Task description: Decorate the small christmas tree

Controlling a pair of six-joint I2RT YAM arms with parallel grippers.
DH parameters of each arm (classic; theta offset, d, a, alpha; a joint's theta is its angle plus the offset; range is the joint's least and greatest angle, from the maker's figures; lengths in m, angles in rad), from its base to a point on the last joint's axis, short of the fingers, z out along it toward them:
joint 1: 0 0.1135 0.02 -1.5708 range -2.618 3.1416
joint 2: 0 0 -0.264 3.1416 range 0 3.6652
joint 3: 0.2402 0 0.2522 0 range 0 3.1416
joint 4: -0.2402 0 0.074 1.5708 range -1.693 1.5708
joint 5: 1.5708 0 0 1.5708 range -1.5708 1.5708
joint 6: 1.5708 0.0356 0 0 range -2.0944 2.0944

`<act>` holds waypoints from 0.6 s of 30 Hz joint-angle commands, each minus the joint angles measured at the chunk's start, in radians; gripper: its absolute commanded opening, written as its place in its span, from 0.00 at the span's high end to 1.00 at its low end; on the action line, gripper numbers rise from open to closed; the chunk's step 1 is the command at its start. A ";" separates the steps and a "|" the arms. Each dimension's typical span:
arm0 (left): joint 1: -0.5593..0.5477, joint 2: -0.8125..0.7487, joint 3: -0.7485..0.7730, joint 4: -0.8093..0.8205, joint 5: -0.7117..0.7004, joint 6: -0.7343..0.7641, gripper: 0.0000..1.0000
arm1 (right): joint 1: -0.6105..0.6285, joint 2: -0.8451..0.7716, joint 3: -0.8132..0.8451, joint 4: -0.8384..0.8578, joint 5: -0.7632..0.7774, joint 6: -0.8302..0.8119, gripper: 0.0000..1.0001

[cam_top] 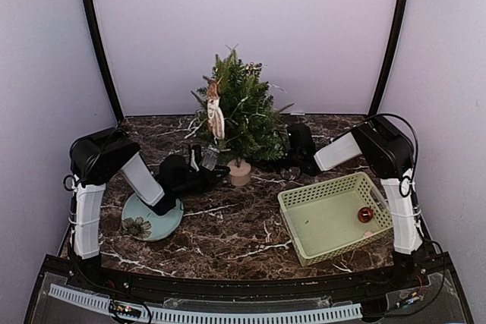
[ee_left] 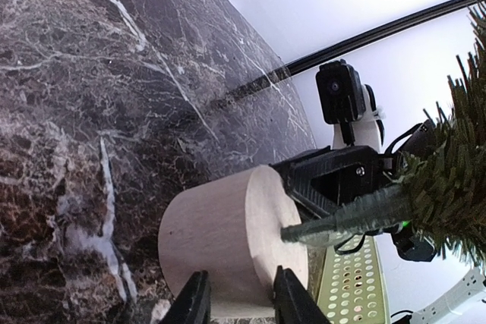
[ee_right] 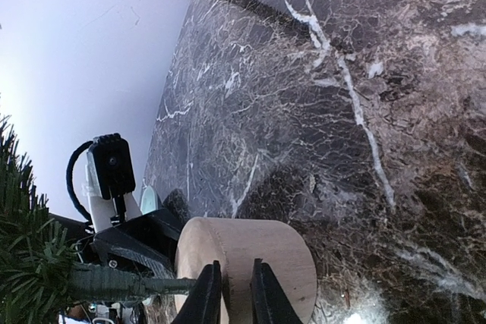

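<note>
Viewing from overhead, I find the small christmas tree (cam_top: 237, 111) upright at the rear centre of the marble table (cam_top: 228, 240), between both arms. Left gripper (ee_left: 241, 286): fingers stand apart, tips over the near side of the pot (ee_left: 228, 233). I cannot tell whether they clamp it. Right gripper (ee_right: 234, 278): fingers narrowly apart at the opposite side of the pot, and I cannot tell whether they grip it. A green basket (cam_top: 323, 188) holding a red ball (cam_top: 365, 215) sits right of the tree. A teal plate (cam_top: 163, 225) sits left.
</note>
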 commanded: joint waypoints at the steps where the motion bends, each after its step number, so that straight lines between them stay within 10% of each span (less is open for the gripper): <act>1: 0.017 0.014 0.045 -0.067 0.004 0.031 0.68 | 0.055 -0.044 -0.061 0.010 -0.066 0.032 0.83; 18: 0.040 0.019 0.104 -0.147 0.039 0.082 0.68 | 0.092 -0.058 -0.120 0.068 -0.058 0.070 0.84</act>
